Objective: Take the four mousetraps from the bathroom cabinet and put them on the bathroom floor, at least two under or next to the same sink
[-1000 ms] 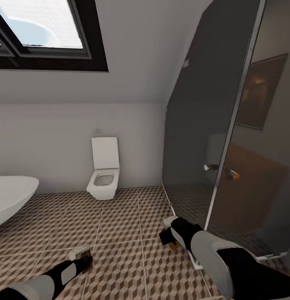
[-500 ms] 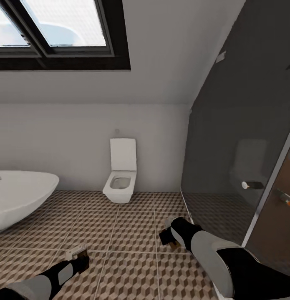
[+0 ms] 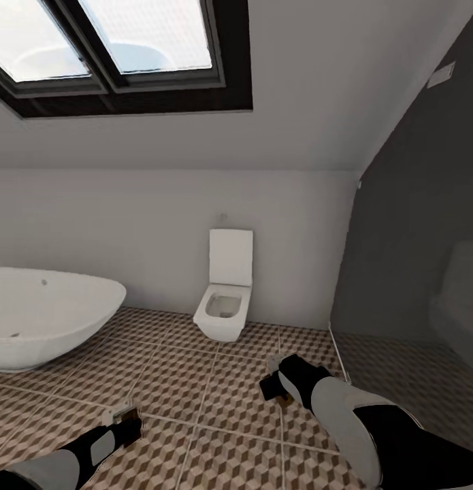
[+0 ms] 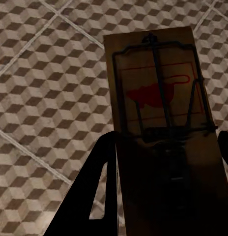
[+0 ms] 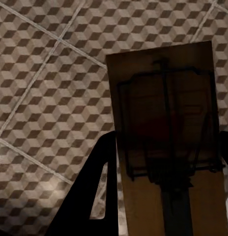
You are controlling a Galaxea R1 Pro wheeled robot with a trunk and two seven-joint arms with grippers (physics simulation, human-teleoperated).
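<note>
My left gripper (image 3: 128, 416) hangs low over the cube-patterned bathroom floor (image 3: 195, 381), shut on a tan mousetrap (image 4: 153, 88) with dark wire and a red mouse mark. The trap sticks out past the fingers (image 4: 101, 162) over the tiles. My right gripper (image 3: 275, 388) is held further forward, also above the floor, and is shut on a second mousetrap (image 5: 163, 98), which looks darker in shadow. A sliver of that trap (image 3: 284, 401) shows under the right hand. The cabinet is out of view.
A white oval tub (image 3: 45, 320) stands at the left. A white wall-hung toilet (image 3: 226, 306) is straight ahead against the back wall. The dark glass shower wall (image 3: 413, 258) rises on the right, with a skylight (image 3: 127, 47) above.
The camera has swung left: tub and toilet sit further right in the picture and the shower door handle has left the view. Both arms keep their pose with the traps held.
</note>
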